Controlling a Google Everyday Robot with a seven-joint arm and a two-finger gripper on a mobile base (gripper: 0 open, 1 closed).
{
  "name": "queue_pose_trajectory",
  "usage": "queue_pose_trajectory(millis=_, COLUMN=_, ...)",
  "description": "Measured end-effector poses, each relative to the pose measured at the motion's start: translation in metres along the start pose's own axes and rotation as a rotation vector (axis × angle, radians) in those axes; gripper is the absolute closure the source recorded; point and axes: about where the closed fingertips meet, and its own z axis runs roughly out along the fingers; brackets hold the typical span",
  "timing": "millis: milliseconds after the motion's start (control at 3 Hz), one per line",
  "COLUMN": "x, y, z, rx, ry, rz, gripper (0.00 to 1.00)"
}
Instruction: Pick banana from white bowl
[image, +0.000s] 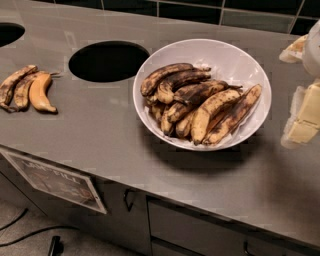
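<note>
The white bowl (220, 55) stands on the grey counter, right of centre, and holds several overripe bananas. The banana (197, 92), almost wholly dark brown-black with a thin dark stem, lies on top of the pile near its middle, among yellower brown-streaked ones. My gripper (296, 87) is at the right edge of the view, just right of the bowl and above the counter. Its cream fingers (302, 122) stand apart and hold nothing.
Three small bananas (27, 90), one of them orange-yellow, lie on the counter at the left. A round hole (107, 61) opens in the counter left of the bowl, and part of another (9, 32) shows at the far left. The counter's front edge (150, 192) runs above cabinet drawers.
</note>
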Motion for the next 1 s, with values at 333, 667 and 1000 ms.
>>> queue_pose_trajectory(millis=333, x=0.0, y=0.0, z=0.0, rx=0.0, ry=0.0, rz=-0.001, gripper=0.0)
queue_pose_trajectory(millis=667, x=-0.016, y=-0.005, z=-0.003, rx=-0.009, ry=0.009, rz=-0.068, gripper=0.0)
queue_pose_trajectory(millis=1000, x=-0.046, y=-0.008, z=-0.003, rx=-0.024, ry=0.01, rz=-0.177, gripper=0.0)
